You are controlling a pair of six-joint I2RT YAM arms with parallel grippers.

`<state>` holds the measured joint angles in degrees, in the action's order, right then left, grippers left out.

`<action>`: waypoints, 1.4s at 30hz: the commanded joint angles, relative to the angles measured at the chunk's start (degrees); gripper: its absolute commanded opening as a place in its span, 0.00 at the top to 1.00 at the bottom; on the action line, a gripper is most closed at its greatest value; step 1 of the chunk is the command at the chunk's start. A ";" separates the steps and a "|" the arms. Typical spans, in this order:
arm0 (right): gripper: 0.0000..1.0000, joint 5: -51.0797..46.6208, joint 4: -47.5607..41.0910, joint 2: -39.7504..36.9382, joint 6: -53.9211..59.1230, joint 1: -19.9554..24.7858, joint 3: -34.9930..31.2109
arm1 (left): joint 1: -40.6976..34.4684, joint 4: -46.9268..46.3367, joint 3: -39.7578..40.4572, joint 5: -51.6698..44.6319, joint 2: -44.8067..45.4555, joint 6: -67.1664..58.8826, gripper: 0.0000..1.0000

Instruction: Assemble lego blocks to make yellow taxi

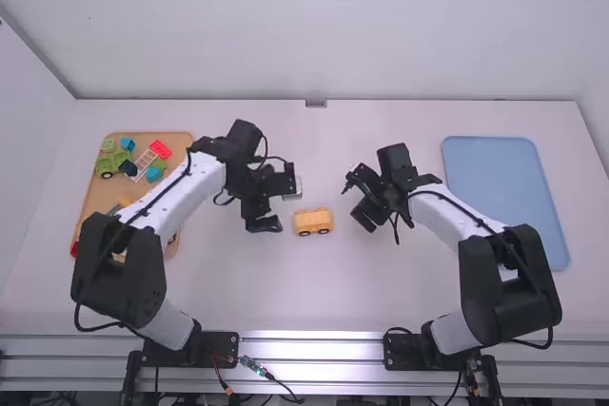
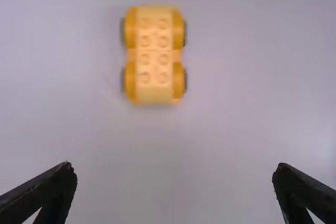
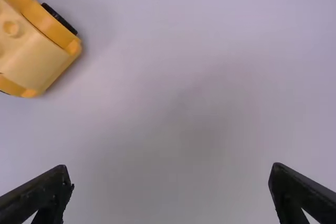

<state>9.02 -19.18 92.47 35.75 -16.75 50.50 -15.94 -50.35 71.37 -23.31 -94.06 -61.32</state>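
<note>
White and smooth, the table point(image 1: 314, 297) meets a plain pale wall point(image 1: 324, 35) along its far edge. Near its middle sits the task's piece, a yellow plastic toy car base with dark wheels point(image 1: 312, 222), its top bearing two rows of round studs. It lies between the two arms, touching neither. The left end effector point(image 1: 285, 205) is released, its fingers spread wide around nothing, near the car base. The right end effector point(image 1: 353, 202) is likewise parted and grasping nothing, on the car base's other side. At the left, a tan tray point(image 1: 95, 199), partly hidden by the left arm, carries green, blue and red blocks point(image 1: 160, 149) and a white lattice piece point(image 1: 145, 162). A flat blue tray point(image 1: 501, 192) lies at the right.
</note>
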 commanded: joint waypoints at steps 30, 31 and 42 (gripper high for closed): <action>0.01 0.13 2.45 -0.69 -1.46 -0.55 0.44 | 48.54 10.91 2.78 10.56 -3.74 73.99 0.05; 0.01 0.13 2.43 -0.69 -1.49 -0.57 0.44 | 48.59 12.37 1.75 10.49 -3.96 73.64 0.05; 0.01 0.15 2.21 -0.69 -1.55 -0.59 0.44 | 48.33 21.33 -6.08 18.80 -5.43 80.05 0.12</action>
<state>9.02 -16.75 92.44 34.41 -17.10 50.52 32.40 -29.65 66.57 -7.42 -99.15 17.02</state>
